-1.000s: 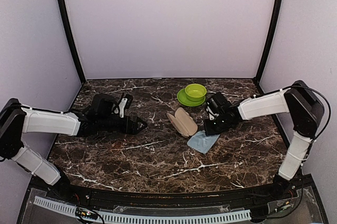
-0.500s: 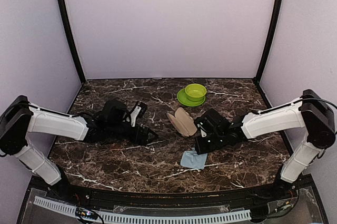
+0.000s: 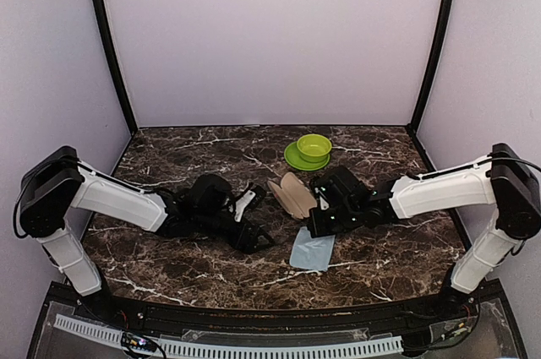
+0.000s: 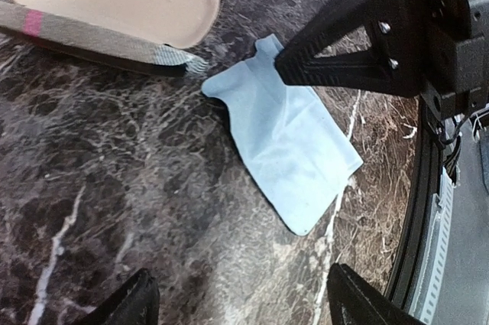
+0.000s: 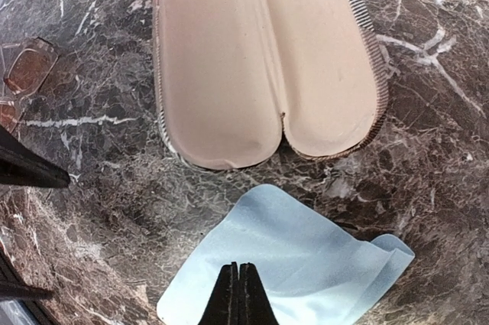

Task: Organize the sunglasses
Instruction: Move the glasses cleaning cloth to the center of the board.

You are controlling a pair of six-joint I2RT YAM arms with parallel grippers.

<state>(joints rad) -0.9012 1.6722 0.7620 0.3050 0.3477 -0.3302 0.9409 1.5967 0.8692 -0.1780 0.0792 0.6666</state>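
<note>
An open beige sunglasses case [image 3: 292, 194] lies mid-table, its two empty halves facing up in the right wrist view [image 5: 260, 57]. A light blue cloth [image 3: 311, 250] lies flat just in front of it. My right gripper [image 3: 315, 225] is shut, its tips [image 5: 239, 283] on the cloth's [image 5: 298, 264] far edge. My left gripper [image 3: 257, 239] is open and empty, low over the table [image 4: 244, 306], just left of the cloth [image 4: 286, 134]. One brown lens of the sunglasses [image 5: 27, 67] shows left of the case. My left arm hides them from above.
A green bowl on a green plate [image 3: 313, 150] stands behind the case. The two grippers are close together near the cloth; the right gripper's fingers [image 4: 344, 50] fill the upper right of the left wrist view. The table's front edge [image 4: 428, 210] is near.
Both arms have moved toward the table's middle. The cloth has gone with the right gripper a little nearer the table's front edge. The left gripper moved right, toward the cloth.
</note>
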